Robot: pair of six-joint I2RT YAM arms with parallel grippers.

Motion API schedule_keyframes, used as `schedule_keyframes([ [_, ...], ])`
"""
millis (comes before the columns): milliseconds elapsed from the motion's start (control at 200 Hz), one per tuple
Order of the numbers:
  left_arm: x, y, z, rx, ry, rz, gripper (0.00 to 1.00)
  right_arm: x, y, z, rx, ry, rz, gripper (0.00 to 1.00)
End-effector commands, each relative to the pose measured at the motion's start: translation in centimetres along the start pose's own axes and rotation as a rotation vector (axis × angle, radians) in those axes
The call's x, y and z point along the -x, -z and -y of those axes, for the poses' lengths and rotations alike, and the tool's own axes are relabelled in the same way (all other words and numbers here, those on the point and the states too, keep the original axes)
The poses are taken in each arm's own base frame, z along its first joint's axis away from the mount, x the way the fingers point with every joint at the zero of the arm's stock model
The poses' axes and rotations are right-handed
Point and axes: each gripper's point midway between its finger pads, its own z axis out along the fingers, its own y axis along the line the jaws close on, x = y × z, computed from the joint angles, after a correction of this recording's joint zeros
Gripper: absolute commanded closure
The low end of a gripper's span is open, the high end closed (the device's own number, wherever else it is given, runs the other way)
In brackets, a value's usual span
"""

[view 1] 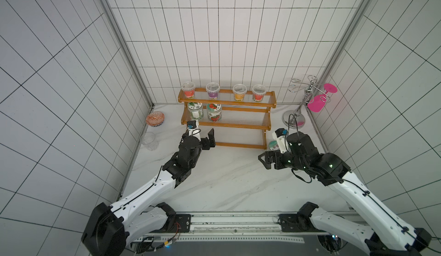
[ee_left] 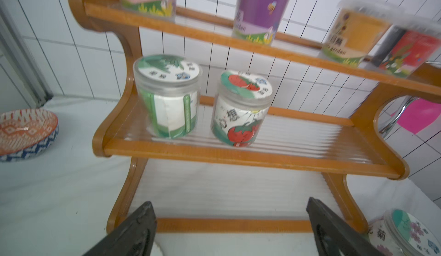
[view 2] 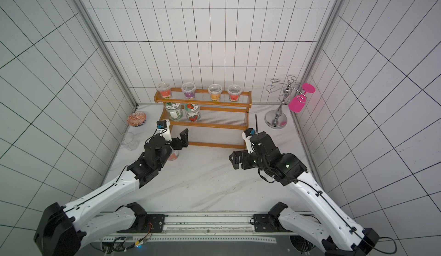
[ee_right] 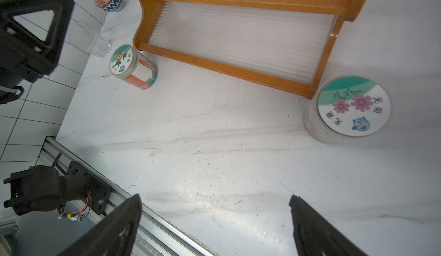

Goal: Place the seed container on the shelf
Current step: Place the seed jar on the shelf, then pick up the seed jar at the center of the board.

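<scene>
Left arm (view 1: 152, 185) extends toward the shelf (view 1: 238, 145), its left gripper (ee_left: 229, 203) poised before the left end of the lowest tier, jaws spread wide and empty. Right arm (view 1: 353, 190) bends near the shelf's right end; its right gripper (ee_right: 214, 198), in front of the right foot, points leftward and downward with jaws wide apart, empty.

The white-shelled left arm (view 1: 148, 188) and white-shelled right arm (view 1: 358, 195) carry bulky black joint housings, thin black cables clipped along their links, small green lights near the right wrist, and the matte black, wedge-fingered left gripper (ee_left: 229, 201) and right gripper (ee_right: 214, 197).
</scene>
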Motion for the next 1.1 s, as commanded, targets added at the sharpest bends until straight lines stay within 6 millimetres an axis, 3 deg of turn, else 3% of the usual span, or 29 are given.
schedule_keyframes([
  [0, -4.0, 1.1, -3.2, 0.105, 0.080, -0.228, 0.01, 0.8, -1.3, -1.6, 0.106, 0.041, 0.041, 0.00],
  [150, -5.4, 1.1, -5.9, 0.207, 0.093, -0.329, 0.01, 0.0, -2.9, -2.2, 0.160, 0.031, 0.014, 0.00],
  [330, -8.7, -0.1, -7.9, 0.261, 0.134, -0.489, 0.01, -0.9, -4.1, -2.5, 0.182, 0.033, -0.008, 0.01],
  [610, -10.8, -1.5, -9.2, 0.325, 0.109, -0.607, 0.01, -1.8, -4.7, -2.4, 0.182, 0.044, -0.037, 0.01],
  [1094, -11.0, -3.9, -10.0, 0.370, 0.055, -0.670, 0.01, -2.5, -5.1, -2.9, 0.210, 0.059, -0.057, 0.01],
])
